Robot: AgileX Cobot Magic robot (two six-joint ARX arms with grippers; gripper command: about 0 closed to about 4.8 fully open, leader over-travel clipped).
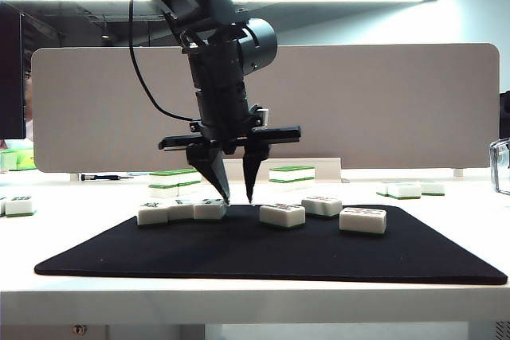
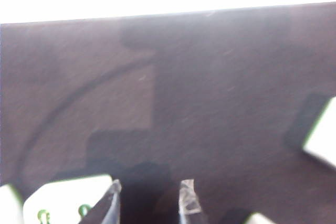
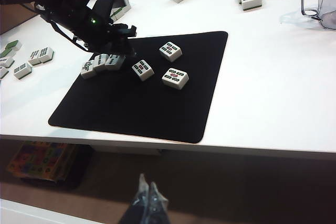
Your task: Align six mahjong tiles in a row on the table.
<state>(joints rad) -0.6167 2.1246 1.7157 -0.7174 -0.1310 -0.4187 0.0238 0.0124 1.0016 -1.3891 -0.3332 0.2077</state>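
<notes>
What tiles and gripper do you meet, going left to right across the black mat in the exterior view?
Three touching tiles → left gripper, open, empty → tile → tile → tile.

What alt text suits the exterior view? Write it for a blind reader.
The black left gripper hangs open, tips down, over a black rectangular mat on the white table, beside three touching white mahjong tiles; three more tiles lie scattered to the right.

A: Where are the tiles lying?
B: On the mat, on the table: three touching at the left, three spread to the right.
A: And the left gripper?
B: Hanging just right of the third tile; the right gripper is sitting off the table's front edge.
</notes>
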